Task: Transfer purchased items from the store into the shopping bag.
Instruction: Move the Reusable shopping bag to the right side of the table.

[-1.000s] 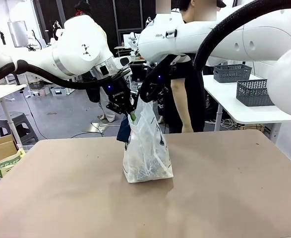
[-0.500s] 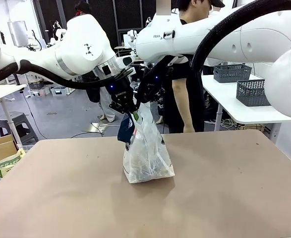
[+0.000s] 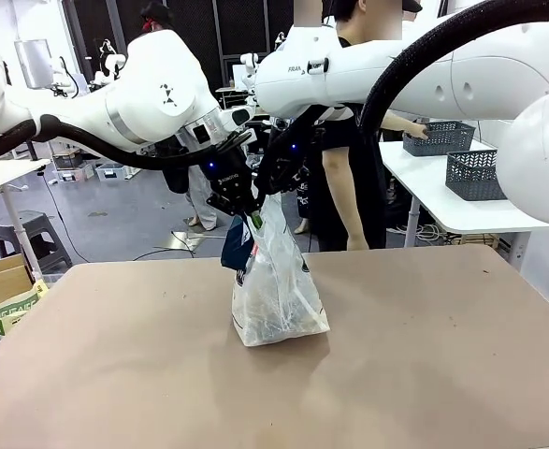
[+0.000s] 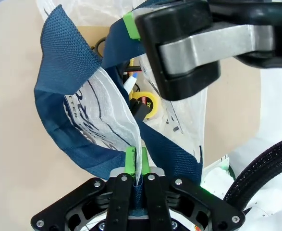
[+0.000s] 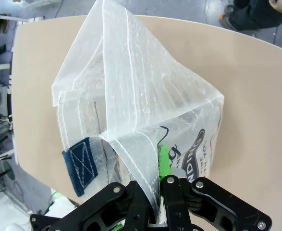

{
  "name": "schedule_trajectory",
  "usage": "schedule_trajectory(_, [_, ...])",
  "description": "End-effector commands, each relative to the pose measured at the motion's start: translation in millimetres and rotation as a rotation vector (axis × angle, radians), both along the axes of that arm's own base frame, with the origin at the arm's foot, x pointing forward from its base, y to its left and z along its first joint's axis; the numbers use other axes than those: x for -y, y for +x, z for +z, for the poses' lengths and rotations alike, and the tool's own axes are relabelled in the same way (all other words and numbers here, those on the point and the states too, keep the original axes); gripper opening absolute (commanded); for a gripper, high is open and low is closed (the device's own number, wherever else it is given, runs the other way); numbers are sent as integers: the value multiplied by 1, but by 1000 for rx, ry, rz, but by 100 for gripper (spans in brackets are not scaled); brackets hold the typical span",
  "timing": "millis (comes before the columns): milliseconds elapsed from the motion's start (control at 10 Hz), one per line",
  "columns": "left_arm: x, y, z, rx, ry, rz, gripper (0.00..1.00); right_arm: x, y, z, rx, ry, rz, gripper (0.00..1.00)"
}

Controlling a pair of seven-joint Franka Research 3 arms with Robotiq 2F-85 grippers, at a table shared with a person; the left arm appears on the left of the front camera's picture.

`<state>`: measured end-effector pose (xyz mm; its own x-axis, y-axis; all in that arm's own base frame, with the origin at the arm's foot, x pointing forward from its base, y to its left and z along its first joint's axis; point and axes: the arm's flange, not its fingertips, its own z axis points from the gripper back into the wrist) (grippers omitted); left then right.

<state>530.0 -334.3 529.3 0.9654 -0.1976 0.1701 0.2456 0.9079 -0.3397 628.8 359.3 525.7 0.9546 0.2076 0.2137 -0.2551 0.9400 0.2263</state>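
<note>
While both hands pinch the top of the translucent whitish plastic shopping bag [image 3: 279,281], I have bare room all around it: the flat brown matte table [image 3: 424,374] lies open to its left, right and near edges. The bag stands on its base near the middle of the table, closer to the far edge, where a person in a black top [image 3: 349,178] stands.

My left hand [image 3: 251,213] is closed on the bag's rim. In the left wrist view, that left hand [image 4: 135,161] has its green pads clamped on thin film and on the woven navy handle [image 4: 59,62]. My right hand [image 3: 272,190] is closed on the opposite rim, just beside the left one; the right wrist view shows the right hand [image 5: 160,168] nipping a crinkled fold of film.

The film is glossy and creased and pulled up into a peak, with black script lettering [image 5: 201,147] on one face. Inside are small loose goods [image 4: 141,103], mostly indistinct, among them a round yellow piece.

Two dark grey lattice-sided plastic baskets [image 3: 480,175] sit on a white side table [image 3: 442,210] at my right, well apart from the bag.
</note>
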Motion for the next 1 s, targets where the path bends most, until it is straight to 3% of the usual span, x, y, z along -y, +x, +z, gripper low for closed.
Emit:
schedule_trajectory(0, [0, -2, 4, 11, -31, -22, 40, -3, 6, 5, -4, 47, 15, 0])
schedule_trajectory(300, [-2, -5, 9, 21, -124, -48, 100, -3, 6, 5, -3, 44, 15, 0])
schedule_trajectory(900, [-4, -7, 14, 38, -206, -55, 100, -4, 5, 5, -2, 42, 18, 0])
